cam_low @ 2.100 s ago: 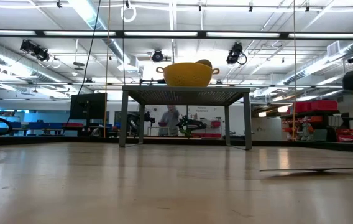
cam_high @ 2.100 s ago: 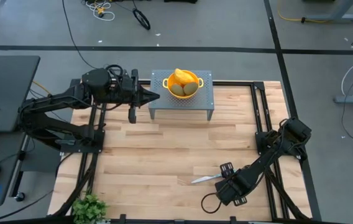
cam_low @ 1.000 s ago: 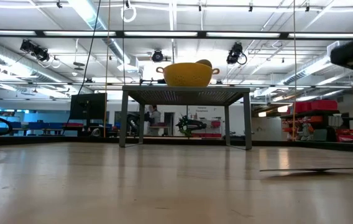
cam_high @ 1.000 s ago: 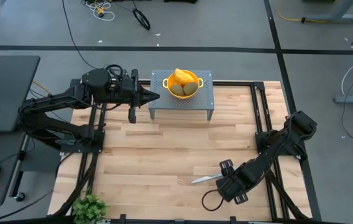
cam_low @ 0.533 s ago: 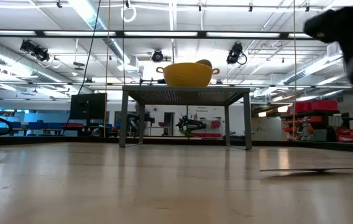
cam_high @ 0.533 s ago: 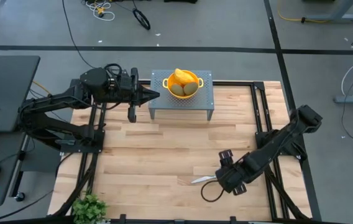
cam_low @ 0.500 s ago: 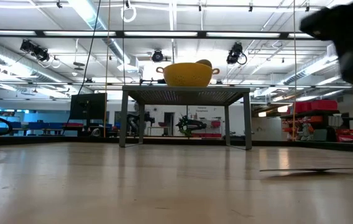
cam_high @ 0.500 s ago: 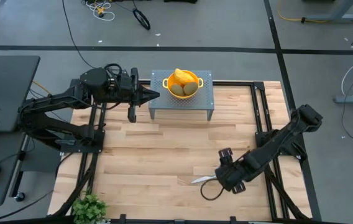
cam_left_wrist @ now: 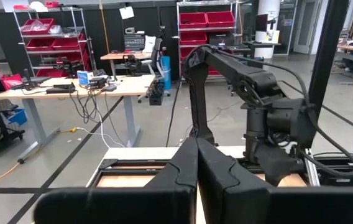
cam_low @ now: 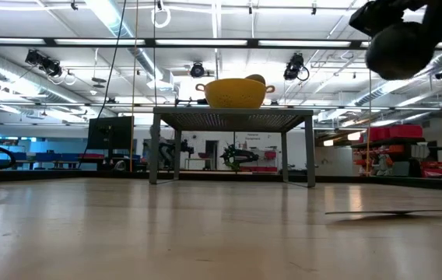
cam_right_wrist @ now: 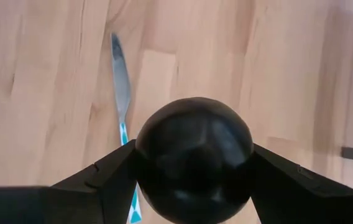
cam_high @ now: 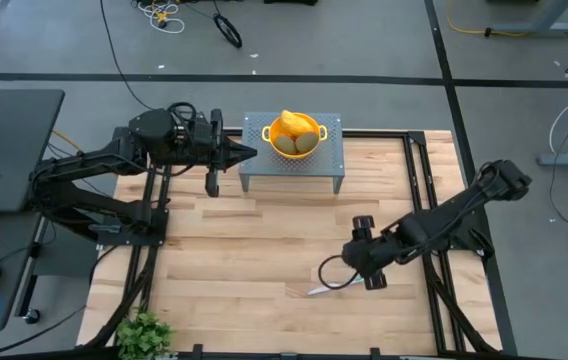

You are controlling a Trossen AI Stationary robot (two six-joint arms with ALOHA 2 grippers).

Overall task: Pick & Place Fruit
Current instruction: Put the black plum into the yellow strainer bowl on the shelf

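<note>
Light wooden bench [cam_high: 224,260], small grey perforated stand [cam_high: 329,150] at its far edge, slim silver knife [cam_high: 320,290] lying flat near its front

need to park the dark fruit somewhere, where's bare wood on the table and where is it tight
The right gripper holds the dark round fruit above the knife. Bare wood lies between the grey stand and the knife, and across the table's left half. It is tight on the stand, where the yellow bowl sits with fruit and the shut left gripper hangs alongside.
</note>
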